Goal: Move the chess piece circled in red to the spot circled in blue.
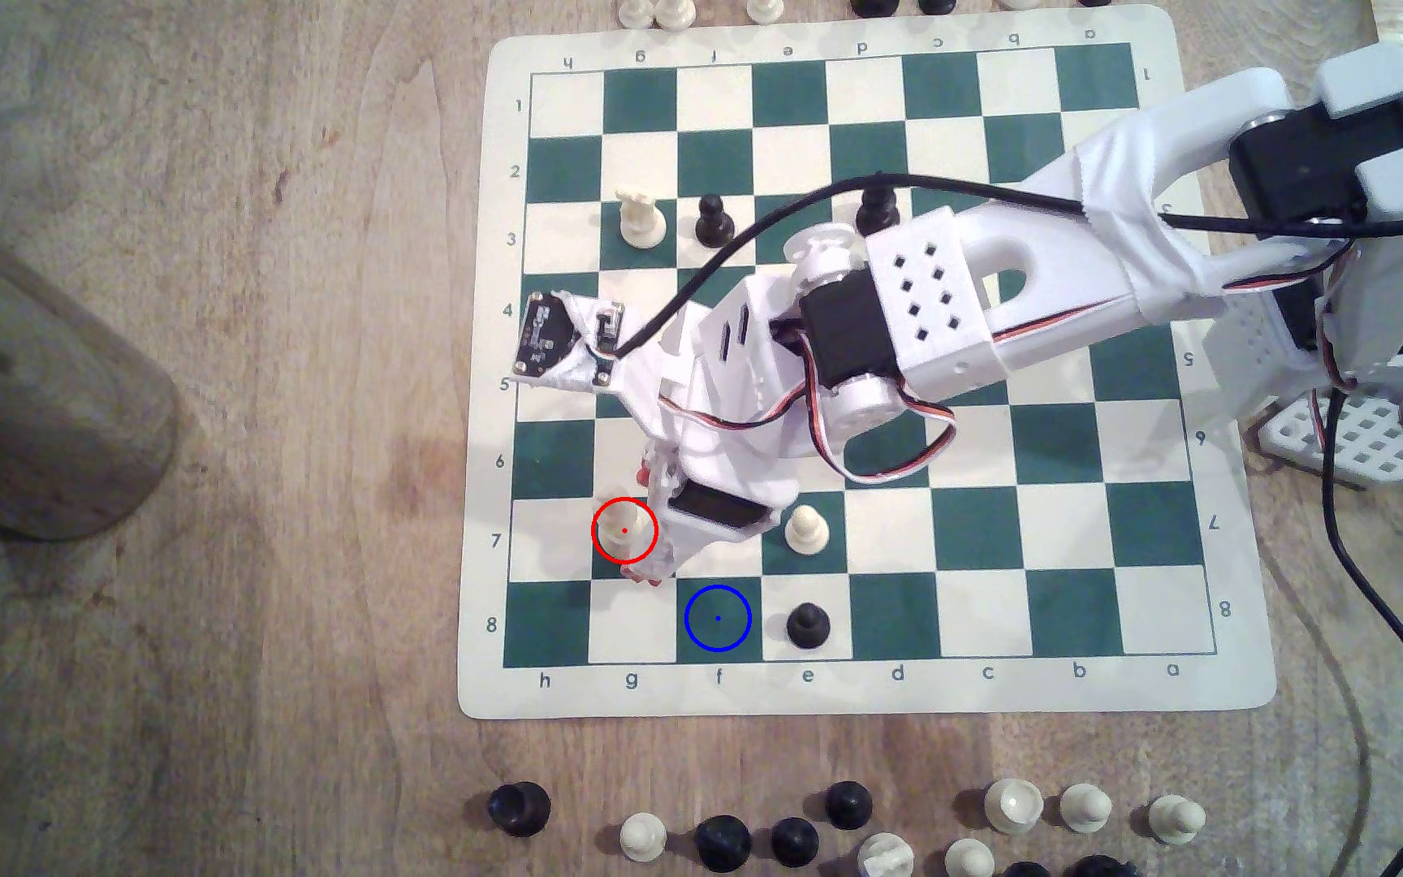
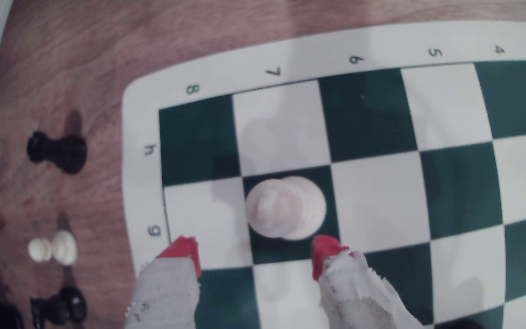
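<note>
The arm is white printed plastic with black servo blocks set at its joints. One link carries a housing pierced by rows of small diamond holes. A thick black cable runs along it to a small bare circuit board, and thin red, white and black wires loop beside the wrist. White tape wraps the upper link. The tool has red fingertips above frayed whitish wrapping.

exterior view: even warm light, soft short shadows, mild softness | wrist view: dimmer, blurred throughout, board lines bowed at edges, table pinkish cast
</note>
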Tool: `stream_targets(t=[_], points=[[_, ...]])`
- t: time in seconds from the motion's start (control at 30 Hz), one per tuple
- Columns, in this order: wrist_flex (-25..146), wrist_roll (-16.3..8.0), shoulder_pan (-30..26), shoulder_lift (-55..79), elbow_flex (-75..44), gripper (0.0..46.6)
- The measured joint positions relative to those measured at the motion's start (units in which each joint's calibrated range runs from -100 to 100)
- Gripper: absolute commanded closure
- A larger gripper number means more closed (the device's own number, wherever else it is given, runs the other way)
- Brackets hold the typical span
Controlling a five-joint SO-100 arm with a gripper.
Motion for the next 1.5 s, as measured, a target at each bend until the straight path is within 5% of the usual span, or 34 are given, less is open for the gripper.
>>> stream_targets(t=[0.77, 1.17, 1.5], points=[[-3.19, 1.03, 1.03, 3.10, -3.25, 31.6], [-3.35, 1.61, 0.74, 3.10, -3.25, 45.3], [-3.35, 1.81, 0.15, 2.68, -3.25, 46.4]])
